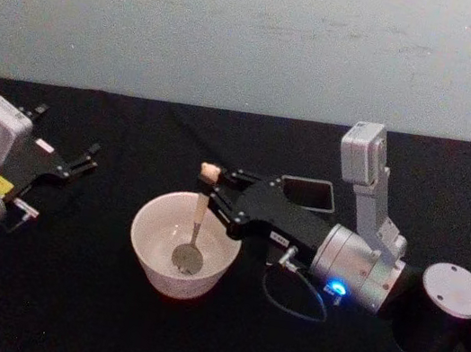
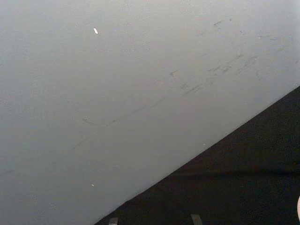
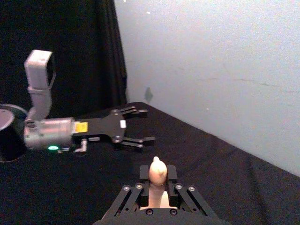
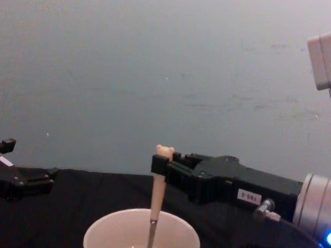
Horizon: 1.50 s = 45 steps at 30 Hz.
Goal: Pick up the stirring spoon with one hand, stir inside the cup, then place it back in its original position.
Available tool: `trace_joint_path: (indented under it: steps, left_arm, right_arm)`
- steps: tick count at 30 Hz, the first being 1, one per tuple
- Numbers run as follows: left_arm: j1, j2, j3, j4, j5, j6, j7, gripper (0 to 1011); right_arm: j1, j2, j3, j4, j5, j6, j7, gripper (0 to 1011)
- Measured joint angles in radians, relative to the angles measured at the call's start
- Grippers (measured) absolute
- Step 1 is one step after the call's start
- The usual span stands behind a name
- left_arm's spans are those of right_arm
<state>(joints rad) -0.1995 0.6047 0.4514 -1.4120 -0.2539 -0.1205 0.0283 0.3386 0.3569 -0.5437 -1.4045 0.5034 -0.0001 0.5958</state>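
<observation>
Right gripper [image 1: 211,188] reaches in from the robot's right, arm lying low across the black table [image 1: 60,291]. Its fingers are clamped on the upper handle of the stirring spoon [image 1: 198,215], just below the bear head. In the right wrist view the pale head pokes up between the two finger pads.

Spoon stands close to upright. In the head view the handle runs down from the gripper into the cup [image 1: 148,256]. The metal bowl is down near the cup's bottom, towards the middle; cannot tell whether it touches. The chest view shows the same from the side: beige handle above the rim, dark neck dropping inside the cup.

Cup sits on the table in front of the robot, a little left of centre, cream-white and upright. Its inside looks pale; contents cannot be told.

The dark grey square holder [image 1: 309,195] stands behind the right gripper's body, partly hidden by it, on the far right side of the cup and apart from it.

Left gripper [image 3: 144,125] rests at the left side of the table, well apart from the cup. Its fingers are spread wide and hold nothing.
</observation>
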Motion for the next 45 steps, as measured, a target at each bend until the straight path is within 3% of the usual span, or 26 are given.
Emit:
trace_joint_path:
  steps: [7, 15, 24, 32, 45]
  left_arm:
    - [0.0, 0.0, 0.0, 0.0, 0.0, 0.0, 0.0, 1001]
    - [0.0, 0.0, 0.0, 0.0, 0.0, 0.0, 0.0, 1001]
    - [0.0, 0.0, 0.0, 0.0, 0.0, 0.0, 0.0, 1001]
    - [0.0, 0.0, 0.0, 0.0, 0.0, 0.0, 0.0, 1001]
    - [0.0, 0.0, 0.0, 0.0, 0.0, 0.0, 0.0, 1001]
  right_arm:
    - [0.01, -0.014, -0.032, 0.009, -0.001, -0.001, 0.008, 214]
    - [0.07, -0.074, -0.066, 0.089, -0.045, -0.014, -0.016, 214]
    - [0.104, -0.114, -0.053, 0.159, -0.076, -0.039, -0.048, 214]
    - [0.094, -0.097, -0.016, 0.144, -0.08, -0.042, -0.061, 214]
    - [0.02, 0.0, 0.005, 0.018, -0.054, -0.002, -0.012, 214]
